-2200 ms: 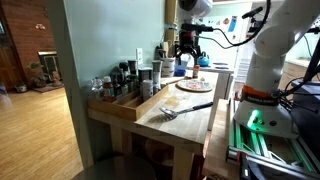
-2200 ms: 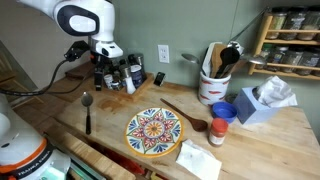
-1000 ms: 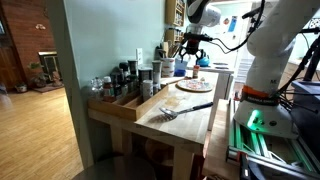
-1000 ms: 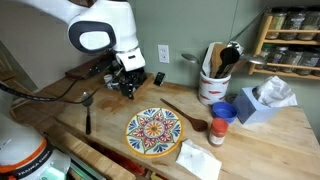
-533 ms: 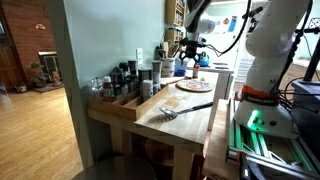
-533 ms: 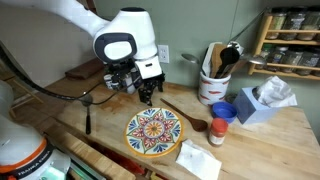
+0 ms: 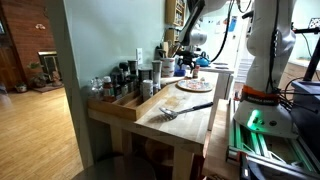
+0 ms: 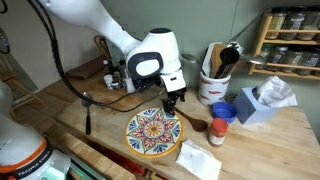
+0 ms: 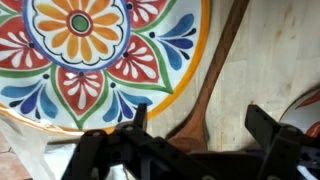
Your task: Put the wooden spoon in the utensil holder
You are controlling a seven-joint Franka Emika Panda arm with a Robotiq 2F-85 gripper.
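The wooden spoon (image 8: 190,117) lies flat on the table beside a colourful patterned plate (image 8: 152,132). In the wrist view the spoon (image 9: 213,78) runs from top right down to its bowl between my fingers. The gripper (image 8: 172,101) hangs above the spoon's bowl end, open and empty. In the wrist view the gripper (image 9: 203,138) has one dark finger on each side of the spoon's bowl. The utensil holder (image 8: 213,89), white with red marks, stands behind to the right and holds several utensils. The gripper also shows in an exterior view (image 7: 186,63).
A blue lid (image 8: 221,111), a red-capped jar (image 8: 216,133) and a tissue box (image 8: 262,102) stand right of the spoon. A dark spoon (image 8: 88,110) lies at the left. A tray of bottles (image 7: 124,84) lines the wall. A slotted spatula (image 7: 184,110) lies near the table edge.
The arm has swung from above the slotted spatula across the table to above the plate's edge and the wooden spoon. The gripper has stayed open.
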